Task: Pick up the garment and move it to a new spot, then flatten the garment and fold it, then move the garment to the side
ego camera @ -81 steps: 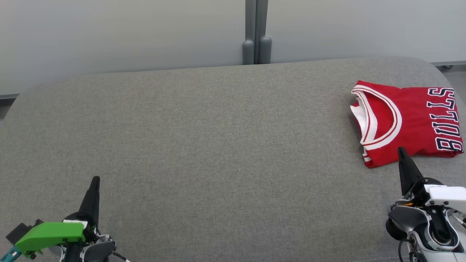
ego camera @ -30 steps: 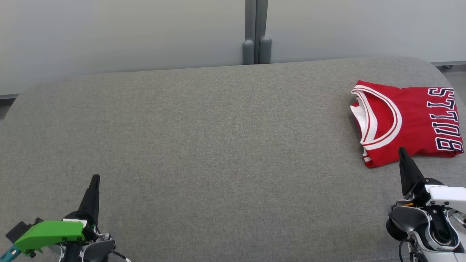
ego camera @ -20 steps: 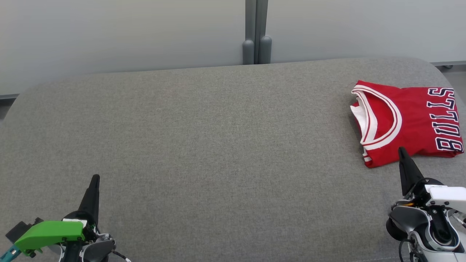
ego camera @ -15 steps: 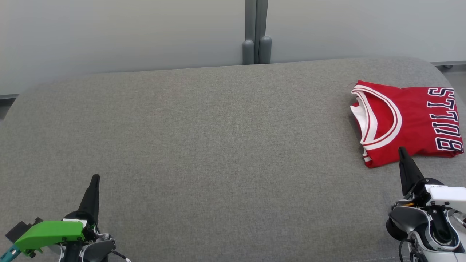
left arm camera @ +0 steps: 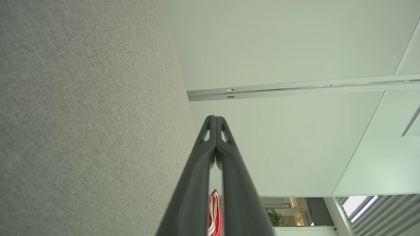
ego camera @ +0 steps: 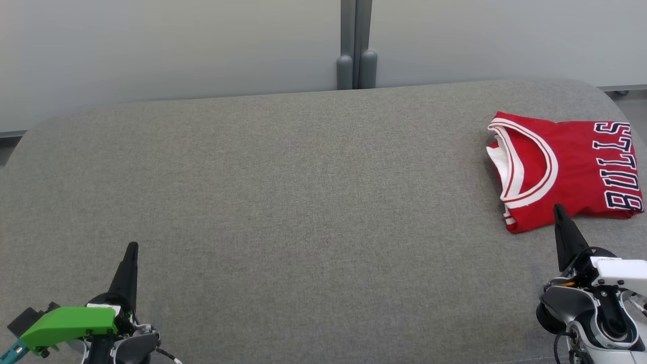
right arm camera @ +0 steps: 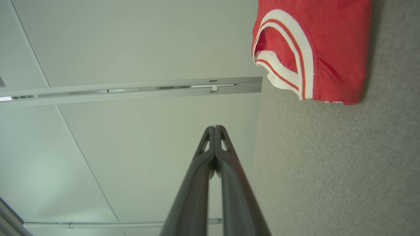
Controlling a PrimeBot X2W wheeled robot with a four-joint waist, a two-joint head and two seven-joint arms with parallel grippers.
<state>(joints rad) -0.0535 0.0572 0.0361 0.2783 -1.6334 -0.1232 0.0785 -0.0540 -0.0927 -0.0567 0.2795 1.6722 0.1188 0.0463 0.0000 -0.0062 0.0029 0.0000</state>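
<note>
The garment (ego camera: 566, 167) lies folded at the right end of the grey worktop (ego camera: 303, 202), and we judge it already set aside. Our left jaws and right jaws are each pressed together, empty, held low off the cloth so nothing disturbs the fold.

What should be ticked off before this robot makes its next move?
1. Garment folded: the red jersey lies as a compact rectangle, collar showing. Ok.
2. Garment at the side: it sits near the right end of the grey table. Ok.
3. Left gripper shut, holding nothing. Ok.
4. Right gripper shut, holding nothing; the right wrist view shows its tips apart from the jersey. Ok.
5. Jersey fully on the table: its far right edge meets the head view's border. Cannot tell.
</note>
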